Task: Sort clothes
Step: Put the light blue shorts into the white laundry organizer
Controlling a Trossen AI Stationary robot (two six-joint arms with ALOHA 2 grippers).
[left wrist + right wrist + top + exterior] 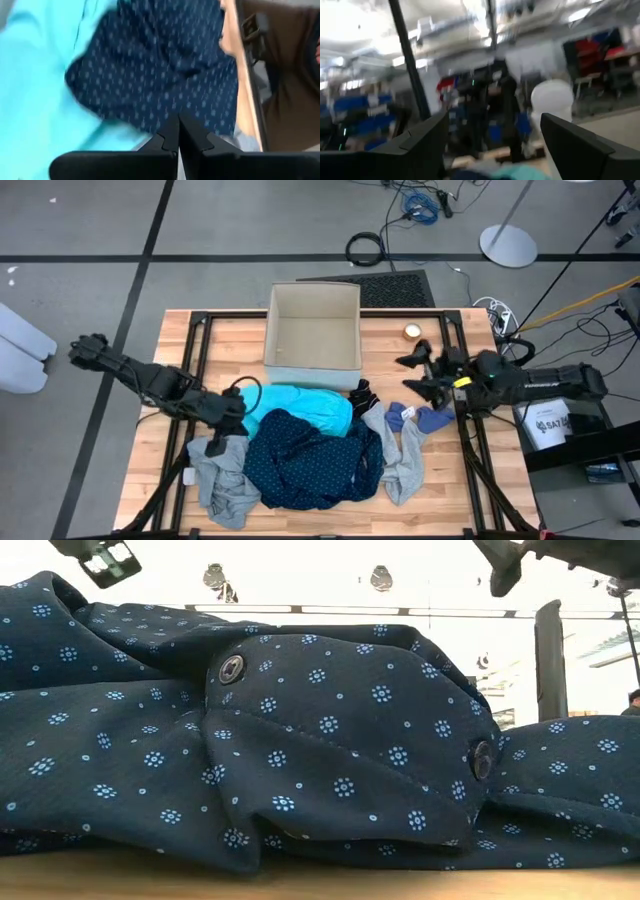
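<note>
The clothes lie heaped on the near half of the wooden table: a turquoise garment (300, 405), a navy dotted one (315, 460) that fills the low view (300, 740), grey pieces at left (220, 480) and right (405, 460), black socks (362, 395) and small blue pieces (420, 418). My left gripper (238, 408) hovers over the heap's left side, where turquoise and grey meet. Its fingers (178, 120) are shut with nothing between them. My right gripper (410, 374) stands open in the air right of the socks, fingers (494, 117) aimed at the room.
A beige square box (312, 328) stands open at the far middle of the table. A small round gold object (412, 331) lies to its right. Black frame rails (200, 350) run along the table's left and right sides. Bare wood shows at the far left.
</note>
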